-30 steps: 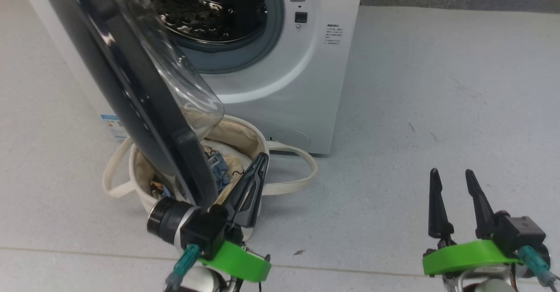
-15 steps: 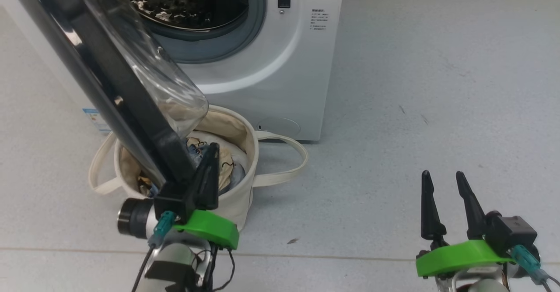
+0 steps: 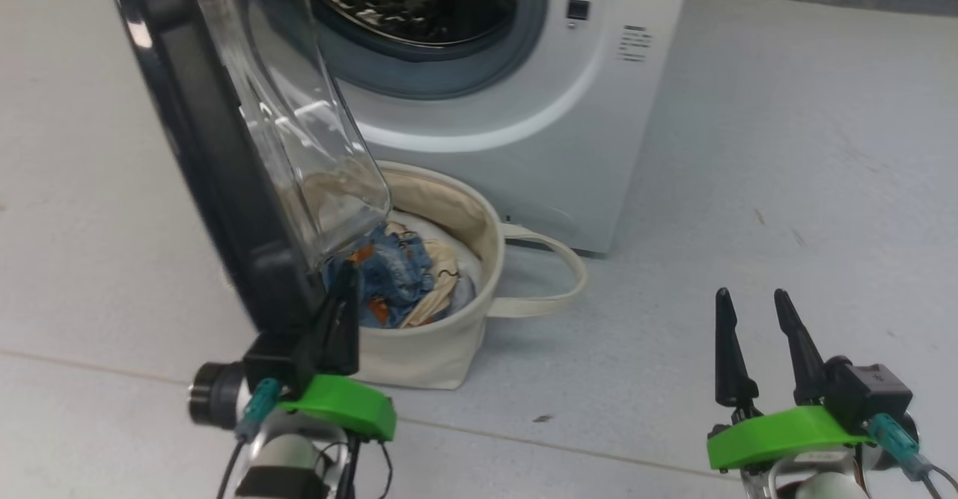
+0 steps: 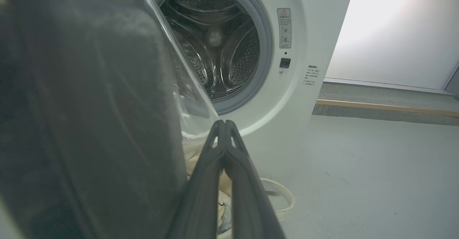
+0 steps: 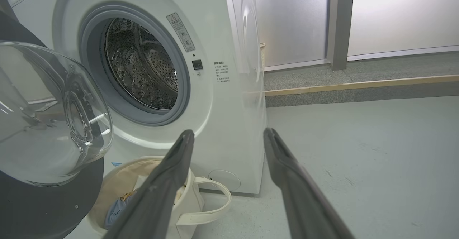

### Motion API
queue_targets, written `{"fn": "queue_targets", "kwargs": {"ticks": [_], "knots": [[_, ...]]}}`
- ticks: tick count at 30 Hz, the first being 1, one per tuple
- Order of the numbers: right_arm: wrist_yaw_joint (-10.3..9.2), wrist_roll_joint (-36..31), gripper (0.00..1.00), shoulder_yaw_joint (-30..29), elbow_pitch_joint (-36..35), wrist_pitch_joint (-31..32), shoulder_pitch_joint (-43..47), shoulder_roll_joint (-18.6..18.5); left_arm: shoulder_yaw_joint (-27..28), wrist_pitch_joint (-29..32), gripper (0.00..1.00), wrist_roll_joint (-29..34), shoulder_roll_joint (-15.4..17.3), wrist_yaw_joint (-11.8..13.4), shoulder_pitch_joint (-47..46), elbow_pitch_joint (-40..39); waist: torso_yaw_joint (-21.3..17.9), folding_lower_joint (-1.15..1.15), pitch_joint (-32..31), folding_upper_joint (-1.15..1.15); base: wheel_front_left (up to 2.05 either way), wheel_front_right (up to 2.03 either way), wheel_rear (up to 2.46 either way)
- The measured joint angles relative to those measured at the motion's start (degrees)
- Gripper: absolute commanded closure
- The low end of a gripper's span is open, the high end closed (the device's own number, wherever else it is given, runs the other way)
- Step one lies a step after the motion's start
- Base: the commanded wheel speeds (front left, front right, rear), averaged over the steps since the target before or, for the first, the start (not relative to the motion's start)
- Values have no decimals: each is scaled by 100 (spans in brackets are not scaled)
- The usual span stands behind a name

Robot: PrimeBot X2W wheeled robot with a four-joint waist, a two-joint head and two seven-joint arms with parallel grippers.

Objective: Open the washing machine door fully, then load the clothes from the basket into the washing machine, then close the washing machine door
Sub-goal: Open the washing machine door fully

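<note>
Head view: the left pincer (image 3: 346,271), pressed together, lies against the lower inner edge of the washing machine door (image 3: 217,170), seemingly to push it wider. The clothes (image 3: 393,278) sit in the basket (image 3: 426,349) on the floor (image 3: 748,147) at the foot of the washing machine (image 3: 569,147). The right pincer (image 3: 751,297) hangs spread, free to fetch them.

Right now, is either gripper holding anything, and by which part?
Nothing is held. The left gripper is shut, fingers pressed together, beside the black rim of the washing machine door. The right gripper is open and empty.

Dark tapered fingers (image 3: 727,349), green wrist brackets (image 3: 778,433), teal plugs (image 3: 894,439)
</note>
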Motion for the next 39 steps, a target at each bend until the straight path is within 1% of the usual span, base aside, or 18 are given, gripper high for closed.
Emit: {"fn": "queue_targets", "kwargs": {"ticks": [4, 8, 13, 20, 23, 25, 30, 34, 38, 39], "knots": [[0, -1, 0, 26, 0, 0, 1, 0, 291, 1, 100, -2, 44, 36, 134, 9, 300, 0, -10, 0, 0, 0, 0], [0, -8, 0, 35, 1, 0, 2, 0, 466, 1, 100, 1, 37, 51, 197, 5, 581, 0, 6, 0, 0, 0, 0], [0, -58, 0, 35, 1, 0, 2, 0, 820, 1, 100, 48, 42, 51, 216, -3, 833, 0, 64, 0, 0, 0, 0], [0, -198, 0, 79, -2, 0, -2, 0, 1471, 1, 100, -46, 147, -10, 161, 14, 937, 0, 283, 1, 0, 0, 0], [0, -313, 0, 48, -5, 0, -8, 0, 1762, 1, 100, -65, 227, -26, -22, 45, 962, 0, 433, 1, 0, 0, 0], [0, -353, 0, 31, -8, 0, -16, 0, 1860, 1, 100, -74, 237, -38, -108, 46, 975, 0, 490, 1, 0, 0, 0], [0, -522, 0, 9, -12, 0, -131, -20, 2437, 1, 100, -339, 244, -159, -470, 40, 1071, 0, 776, 1, 0, 0, 0], [0, -565, 0, 54, -68, 0, -277, -200, 2918, 1, 100, -368, 315, -211, -649, 37, 1182, 1, 1012, 1, 0, 0, 0], [0, -578, 0, 58, -90, 0, -341, -400, 3373, 1, 100, -466, 300, -212, -911, 35, 1323, 1, 1249, 1, 0, 0, 0], [0, -589, 0, 70, -103, 0, -360, -442, 3487, 1, 100, -477, 290, -250, -985, 38, 1358, 1, 1303, 1, 0, 0, 0]]}}
